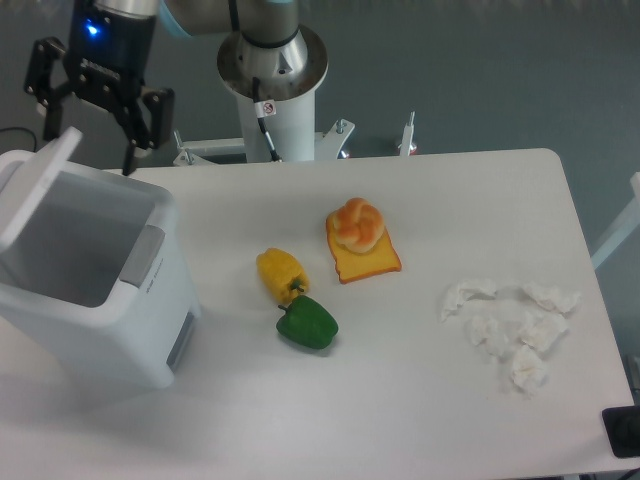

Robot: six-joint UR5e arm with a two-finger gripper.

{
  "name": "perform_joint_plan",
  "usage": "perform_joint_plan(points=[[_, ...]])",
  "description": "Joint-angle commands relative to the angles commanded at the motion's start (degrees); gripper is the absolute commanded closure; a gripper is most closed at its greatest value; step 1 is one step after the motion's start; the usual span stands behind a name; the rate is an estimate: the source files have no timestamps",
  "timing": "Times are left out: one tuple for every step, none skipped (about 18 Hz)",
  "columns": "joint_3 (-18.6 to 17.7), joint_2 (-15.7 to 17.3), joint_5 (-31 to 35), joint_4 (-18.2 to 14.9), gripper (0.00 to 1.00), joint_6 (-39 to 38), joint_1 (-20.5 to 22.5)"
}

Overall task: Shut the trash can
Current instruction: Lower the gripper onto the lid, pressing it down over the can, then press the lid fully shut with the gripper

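The trash can (pixel 95 320) is a big white boxy bin at the table's left, its inside showing. Its white lid (pixel 36 190) is hinged at the far left and leans partway over the opening. A grey latch tab (pixel 143 258) sits on the right rim, above a grey front panel (pixel 181 341). My gripper (pixel 88 148) hangs just behind the bin's back edge, open, fingers spread wide. The left finger (pixel 45 105) is close to the lid's raised tip; whether they touch is unclear.
A yellow pepper (pixel 282 273) and a green pepper (pixel 307 322) lie mid-table. A bun on an orange slice (pixel 358 238) is behind them. Several crumpled tissues (pixel 510 325) lie at the right. The arm's base (pixel 272 70) stands behind the table.
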Motion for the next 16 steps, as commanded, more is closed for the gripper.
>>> perform_joint_plan(points=[[0.35, -0.79, 0.00, 0.00, 0.00, 0.00, 0.09], [0.70, -1.23, 0.09, 0.00, 0.00, -0.09, 0.17], [1.23, -1.85, 0.18, 0.00, 0.00, -0.61, 0.18], [1.58, -2.37, 0.18, 0.00, 0.00, -0.88, 0.18], [1.93, -2.73, 0.18, 0.09, 0.00, -0.88, 0.26], [2.11, -3.08, 0.18, 0.26, 0.00, -0.88, 0.35], [2.20, -3.34, 0.18, 0.61, 0.00, -0.88, 0.44], [2.29, -3.96, 0.18, 0.79, 0.00, -0.88, 0.79], [2.37, -4.48, 0.18, 0.79, 0.00, -0.88, 1.14], [2.55, -5.19, 0.26, 0.88, 0.00, -0.79, 1.14], [2.90, -6.15, 0.35, 0.97, 0.00, -0.79, 1.23], [3.25, -7.20, 0.35, 1.49, 0.00, -0.88, 1.40], [3.52, -7.91, 0.35, 1.67, 0.00, -0.79, 1.75], [3.87, -8.70, 0.44, 1.93, 0.00, -0.88, 1.93], [3.96, -9.23, 0.44, 1.93, 0.00, -0.79, 2.02], [3.96, -9.58, 0.44, 2.02, 0.00, -0.79, 2.02]])
